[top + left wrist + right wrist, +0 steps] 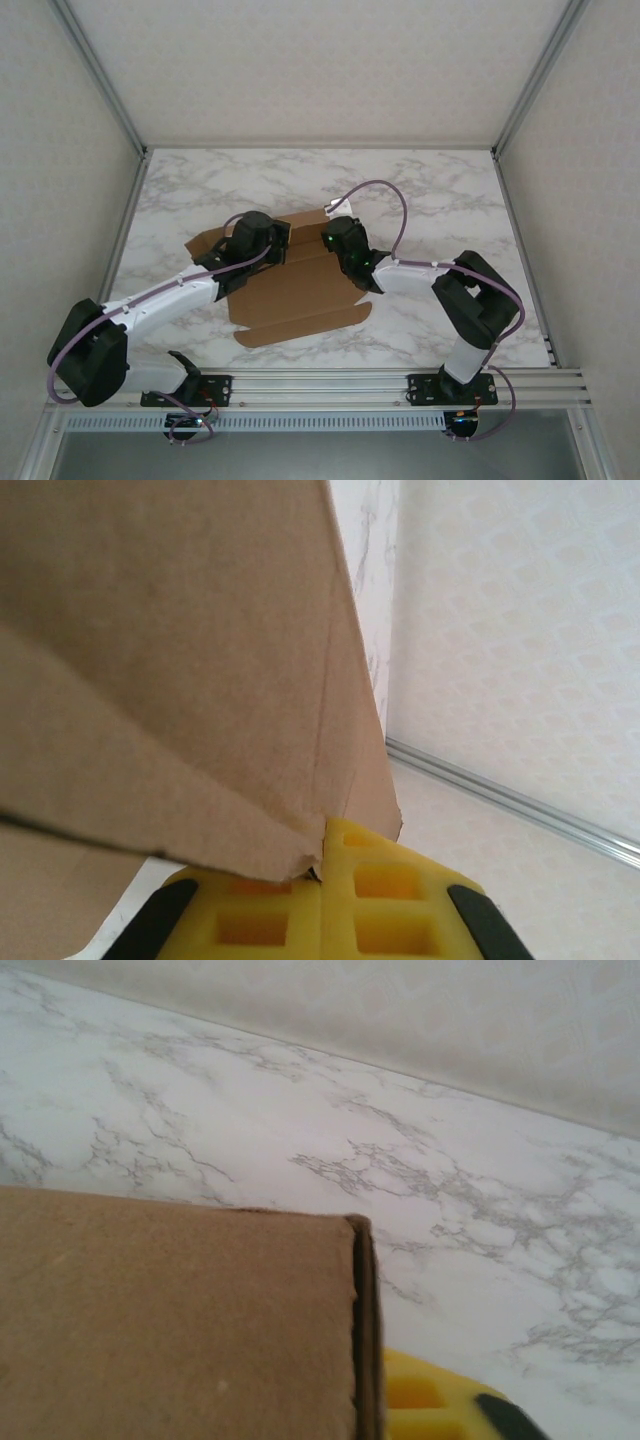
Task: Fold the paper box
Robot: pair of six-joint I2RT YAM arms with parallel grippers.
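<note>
The left fingers [338, 890] are pressed together, with the corner of a raised flap of the box [180, 630] caught in the seam between them. That flap rises steeply in front of the left wrist camera and hides most of the worktop [365, 580] behind it. Only one yellow pad of the right fingers [430, 1400] shows, just right of a folded-up wall of the box [170, 1320]. The cardboard covers the other pad, so whether they grip it cannot be told.

From above, the box [300, 295] lies in the middle of the worktop [420, 190], its near part flat. Both wrists sit over its far edge and hide parts of the flaps there. A purple cable [385, 190] loops above the right arm [420, 275].
</note>
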